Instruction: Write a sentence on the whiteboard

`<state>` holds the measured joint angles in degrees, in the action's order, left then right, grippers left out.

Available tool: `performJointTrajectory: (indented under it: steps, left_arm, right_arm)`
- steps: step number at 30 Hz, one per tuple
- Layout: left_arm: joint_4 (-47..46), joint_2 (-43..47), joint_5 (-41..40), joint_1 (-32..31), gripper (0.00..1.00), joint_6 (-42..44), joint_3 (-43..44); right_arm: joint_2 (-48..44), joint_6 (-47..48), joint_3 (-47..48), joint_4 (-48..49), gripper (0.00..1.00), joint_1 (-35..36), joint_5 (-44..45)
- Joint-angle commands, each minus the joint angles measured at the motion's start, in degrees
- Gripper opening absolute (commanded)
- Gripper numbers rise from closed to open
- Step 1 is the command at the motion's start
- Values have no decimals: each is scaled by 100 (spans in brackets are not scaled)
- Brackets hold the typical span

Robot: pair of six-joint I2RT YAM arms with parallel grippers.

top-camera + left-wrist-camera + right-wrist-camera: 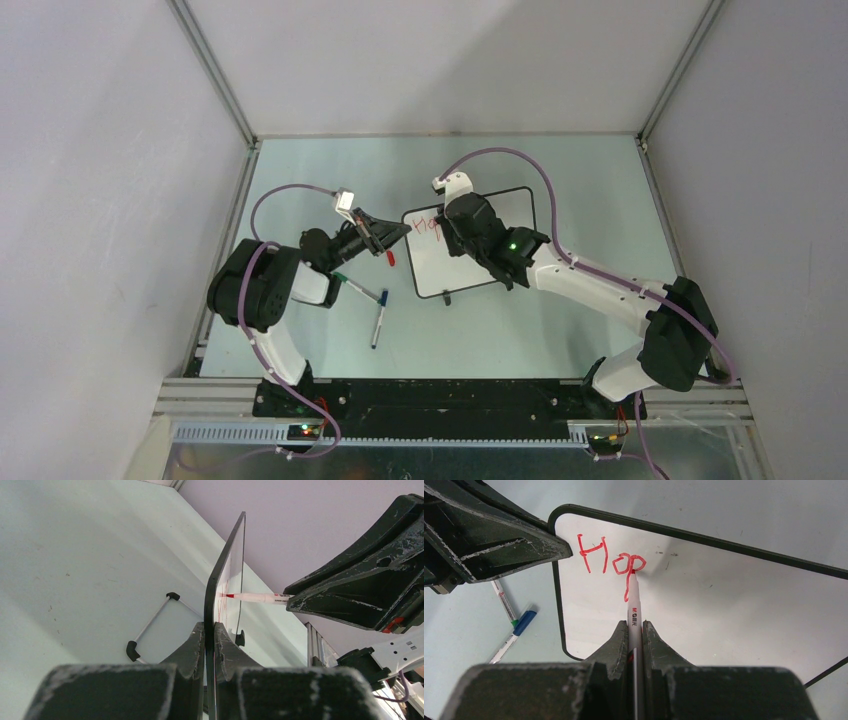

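Grey walls w/ aluminium framing enclose a pale green table (560, 330). Near its middle lies the whiteboard (724, 605), black-framed, glossy. The sentence (609, 560) reads only "Hop" in red at the board's top-left corner, so most of the writing isn't done yet.

Risks: the board is pinched at one thin edge only, so pen pressure could pivot or slip it and make the strokes wobble. The marker could twist in its narrow grip. Letters are large and the line slants, so space may run short. The writing arm passing over fresh ink could smear it.

Left gripper (210, 627): fingers nearly shut, clamped on the whiteboard's left edge, one each side. Right gripper (635, 625): fingers fully closed on a red marker (634, 610), tip touching the board at the "p".

Spares lie on the table beside the left arm: a green-capped marker (360, 288) and a blue-capped marker (379, 318), untouched.
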<state>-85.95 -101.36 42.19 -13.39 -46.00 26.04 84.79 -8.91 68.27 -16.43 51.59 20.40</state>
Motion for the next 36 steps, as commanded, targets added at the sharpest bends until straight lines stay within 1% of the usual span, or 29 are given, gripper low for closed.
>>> performJointTrajectory:
  steps: [1,8,11,15,18,23,29,36]
  left_arm:
    - [-167,-18,105,-81,0,257,114]
    - [-168,-15,106,-76,0,250,120]
    - [-167,-16,112,-76,0,249,120]
    - [-167,-31,124,-68,0,241,129]
    - [-167,-35,122,-69,0,240,137]
    - [-167,-35,118,-69,0,237,137]
    - [-167,-27,118,-75,1,240,129]
    - [-167,-16,115,-77,0,249,114]
  right_arm:
    - [-51,57,14,31,0,38,-32]
    - [-322,9,4,-14,0,31,-175]
    - [-543,25,-65,7,0,-14,-528]
    - [-957,-107,-276,66,0,-278,-968]
    - [-1146,-242,-447,161,0,-478,-1040]
    - [-1026,-325,-476,183,0,-682,-910]
    - [-875,-245,-475,305,0,-625,-735]
    - [-759,-213,-414,379,0,-548,-784]
